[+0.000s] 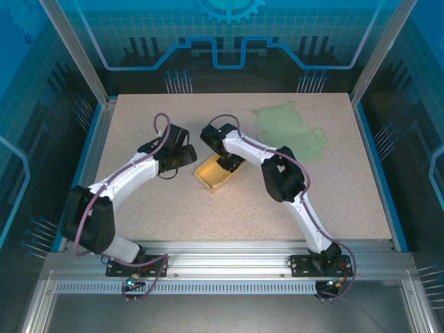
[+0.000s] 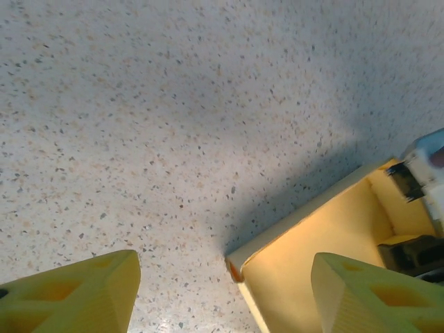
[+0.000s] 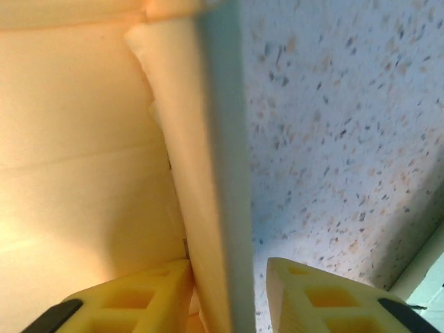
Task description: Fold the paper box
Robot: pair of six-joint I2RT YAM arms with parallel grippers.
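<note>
DESK-TOP FOLDING RIG: A yellow paper box sits open side up near the middle of a speckled desk, its walls raised, with one arm on either side of it. The left tool hovers well above the desk just beside the box's left end. In the left wrist view the left tool stands with its yellow jaws spread wide and holding nothing, and one corner of the box lies on the desk below the gap between them. The right tool reaches down into the far right end of the box. In the right wrist view the right tool straddles one upright wall, one jaw inside the box and the other outside over the desk. Its jaws are set narrow; the inner jaw lies close against the wall, while a thin gap shows at the outer one, so the wall is not clamped. Flat green paper sheets, cut but unfolded, lie well apart toward the desk's far right corner.
</note>
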